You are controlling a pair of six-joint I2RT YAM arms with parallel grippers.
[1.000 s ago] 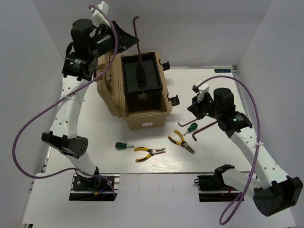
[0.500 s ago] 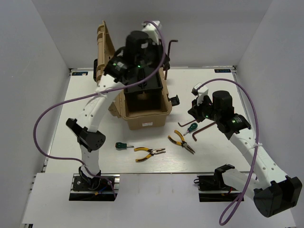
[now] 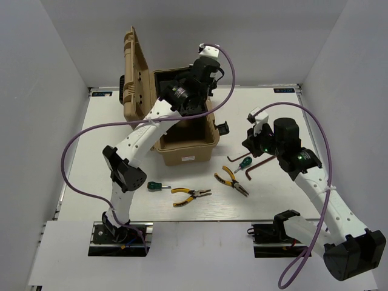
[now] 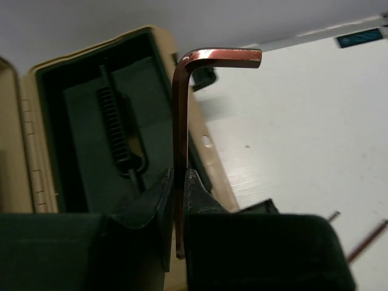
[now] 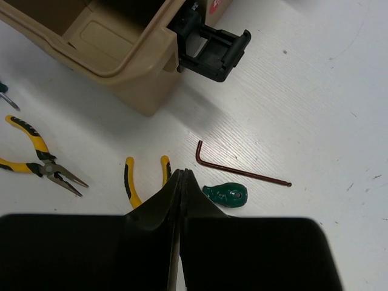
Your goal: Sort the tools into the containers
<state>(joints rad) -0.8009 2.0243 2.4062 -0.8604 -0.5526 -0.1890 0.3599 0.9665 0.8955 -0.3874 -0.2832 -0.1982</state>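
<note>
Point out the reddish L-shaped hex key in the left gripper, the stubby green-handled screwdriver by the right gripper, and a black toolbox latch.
reddish L-shaped hex key [image 4: 180, 151]: left wrist view, shaft.
stubby green-handled screwdriver [image 5: 225, 194]: right wrist view, handle.
black toolbox latch [image 5: 221, 63]: right wrist view, outer bar.

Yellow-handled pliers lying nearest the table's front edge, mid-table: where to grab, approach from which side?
Take the yellow-handled pliers at the joint behind the dark jaws, straight down from above, closing across the narrow width. They lie flat, jaws pointing right in the top view, handles splayed left; the joint looks narrowest and stiffest, while the handles would probably squeeze shut.
</note>
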